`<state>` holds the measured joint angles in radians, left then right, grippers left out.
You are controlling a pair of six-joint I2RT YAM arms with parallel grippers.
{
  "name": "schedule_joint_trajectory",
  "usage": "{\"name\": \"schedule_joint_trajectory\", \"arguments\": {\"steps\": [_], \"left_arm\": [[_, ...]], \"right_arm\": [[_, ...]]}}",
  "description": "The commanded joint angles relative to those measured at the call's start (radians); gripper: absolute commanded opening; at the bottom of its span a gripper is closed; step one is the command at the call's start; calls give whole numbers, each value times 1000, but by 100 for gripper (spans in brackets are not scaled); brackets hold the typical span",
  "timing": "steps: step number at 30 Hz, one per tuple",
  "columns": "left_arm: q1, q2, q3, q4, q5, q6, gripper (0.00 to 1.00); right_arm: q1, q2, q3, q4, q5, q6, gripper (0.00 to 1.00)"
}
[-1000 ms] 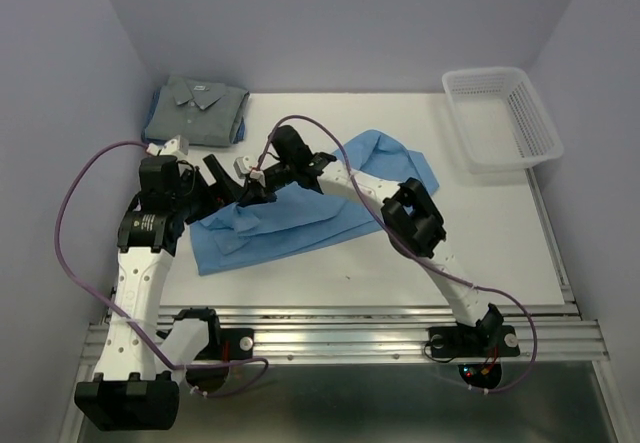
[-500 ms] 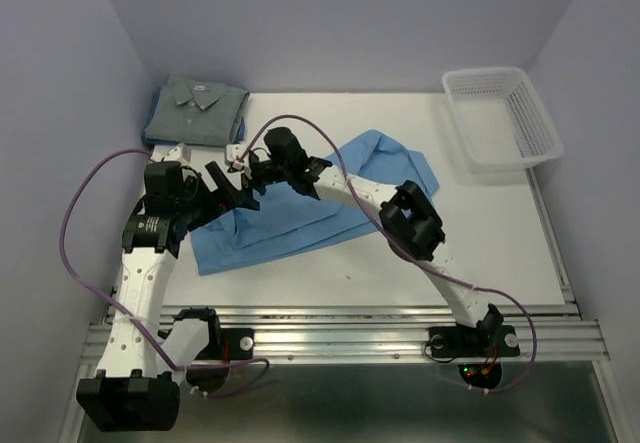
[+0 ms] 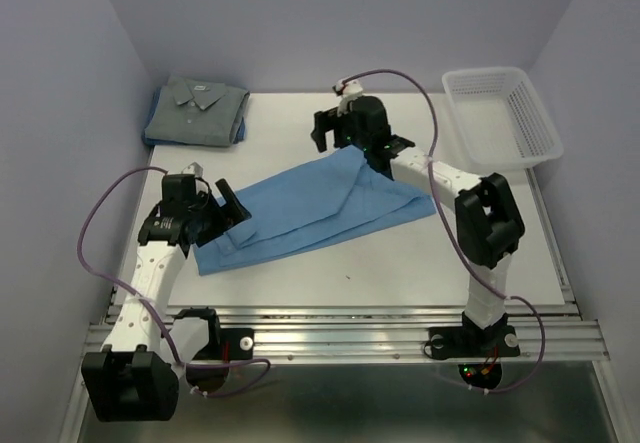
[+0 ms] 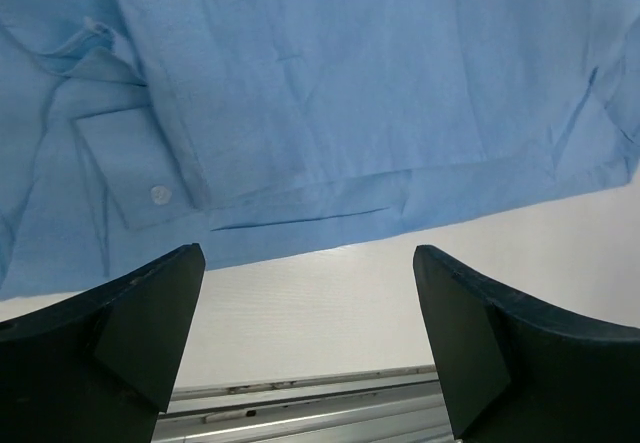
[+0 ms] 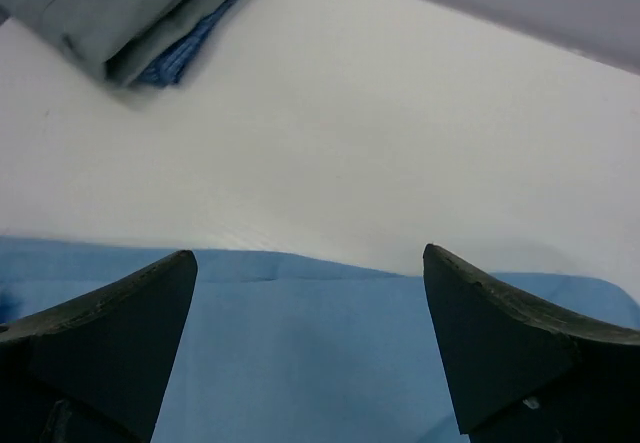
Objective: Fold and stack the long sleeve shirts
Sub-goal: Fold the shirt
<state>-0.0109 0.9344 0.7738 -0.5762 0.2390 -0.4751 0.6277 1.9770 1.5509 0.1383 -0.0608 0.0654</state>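
A light blue long sleeve shirt (image 3: 320, 203) lies folded in a long slanted band across the middle of the table. Its cuff with a button (image 4: 160, 195) shows in the left wrist view. A grey shirt (image 3: 195, 111) lies folded at the back left, on top of folded blue cloth (image 5: 175, 58). My left gripper (image 3: 238, 219) hovers open over the blue shirt's near left edge (image 4: 300, 238), holding nothing. Over the shirt's far edge (image 5: 300, 343) my right gripper (image 3: 328, 135) hangs open and empty.
A white mesh basket (image 3: 500, 118) stands at the back right corner. The metal rail (image 4: 300, 403) runs along the table's near edge, just below my left gripper. Lilac walls close in the back and both sides.
My right gripper opened, let go of the blue shirt and moved back and to the right. The shirt now lies flatter. My left gripper moved lower.
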Motion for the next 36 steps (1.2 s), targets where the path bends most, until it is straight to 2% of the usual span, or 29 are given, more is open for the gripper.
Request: {"name": "schedule_joint_trajectory", "arguments": {"steps": [1,3,8,11,17,21,25,29,31,36], "left_arm": [[-35,23,-22,182,173,-16,99],[-95,70,-22,260,162,-57,99],[-213,246,45,292,69,-91,99],[-227,357,48,314,57,-91,99],[-219,503,77,329,-26,-83,99],[-147,563,105,265,-82,-80,99],[-54,546,91,230,-142,-76,99],[38,550,120,185,-217,-112,99],[63,592,172,136,-311,-141,99],[167,630,290,15,-423,-203,99]], "right_arm": [[-86,-12,-49,-61,24,180,100],[-108,49,-6,-109,-13,168,100],[-155,199,182,-193,9,134,100],[-177,273,337,-345,6,129,100],[-236,286,239,-387,35,166,100],[-260,241,154,-387,53,192,100],[-281,201,84,-382,101,177,100],[-281,207,49,-381,84,162,100],[-281,207,37,-381,85,156,100],[-281,172,-6,-362,88,142,100]]}}
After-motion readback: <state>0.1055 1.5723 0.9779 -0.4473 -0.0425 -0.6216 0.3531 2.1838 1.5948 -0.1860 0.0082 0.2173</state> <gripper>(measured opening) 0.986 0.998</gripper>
